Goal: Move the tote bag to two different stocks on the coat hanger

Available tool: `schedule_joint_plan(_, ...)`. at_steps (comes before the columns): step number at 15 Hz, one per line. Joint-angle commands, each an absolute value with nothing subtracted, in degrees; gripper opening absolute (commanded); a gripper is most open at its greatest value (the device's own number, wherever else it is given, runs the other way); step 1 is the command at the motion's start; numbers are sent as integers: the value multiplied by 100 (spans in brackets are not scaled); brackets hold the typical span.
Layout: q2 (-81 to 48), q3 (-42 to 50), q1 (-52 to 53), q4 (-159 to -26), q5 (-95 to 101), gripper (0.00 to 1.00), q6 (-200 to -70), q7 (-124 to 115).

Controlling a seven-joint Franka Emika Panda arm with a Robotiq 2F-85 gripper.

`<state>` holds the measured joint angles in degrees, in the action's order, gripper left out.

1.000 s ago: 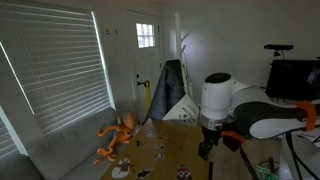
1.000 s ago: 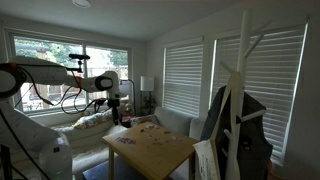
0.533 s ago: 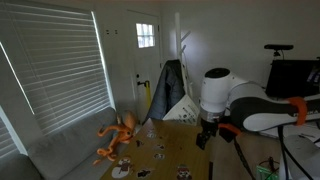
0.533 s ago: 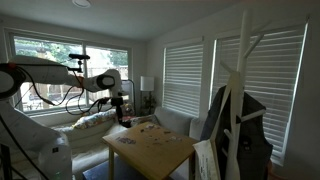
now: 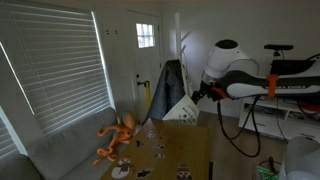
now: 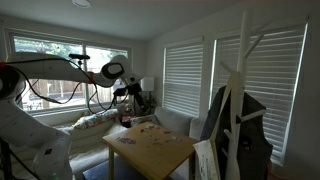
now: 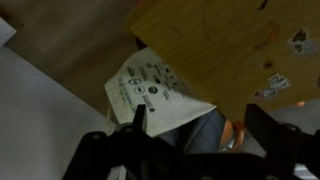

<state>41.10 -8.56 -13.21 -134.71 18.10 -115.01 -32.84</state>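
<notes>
The white coat hanger [image 5: 183, 55] stands by the far wall, and it is close to the camera in an exterior view [image 6: 240, 85]. Its pegs [image 5: 181, 38] branch near the top. A dark jacket [image 5: 169, 88] hangs on it. The off-white tote bag [image 5: 182, 109] hangs low beside the jacket; it also shows in an exterior view [image 6: 205, 160] and, with its black print, in the wrist view [image 7: 150, 93]. My gripper [image 5: 203, 95] is raised over the table, open and empty, just right of the bag. In the wrist view its fingers [image 7: 200, 135] are spread above the bag.
A wooden table [image 5: 185, 150] with small items stands below the arm and shows in an exterior view [image 6: 150, 148]. An orange plush toy [image 5: 118, 136] lies on the grey sofa [image 5: 60, 150]. Blinds cover some of the windows. A door [image 5: 146, 50] stands behind the hanger.
My arm has lifted from low over the table and swung up toward the coat hanger. The gripper now hangs higher, near the tote bag. The bag and jacket have not moved.
</notes>
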Motion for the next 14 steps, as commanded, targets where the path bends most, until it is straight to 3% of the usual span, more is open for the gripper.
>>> schedule_joint_plan(1, 4090, -794, -1352, -13419, 1843, 100, -11525, -3261)
schedule_joint_plan(10, 3997, -851, -1424, -13409, 1969, 100, -11620, -3375)
schedule_joint_plan(14, 3511, -606, -1932, -13146, 2836, 100, -13027, -3357)
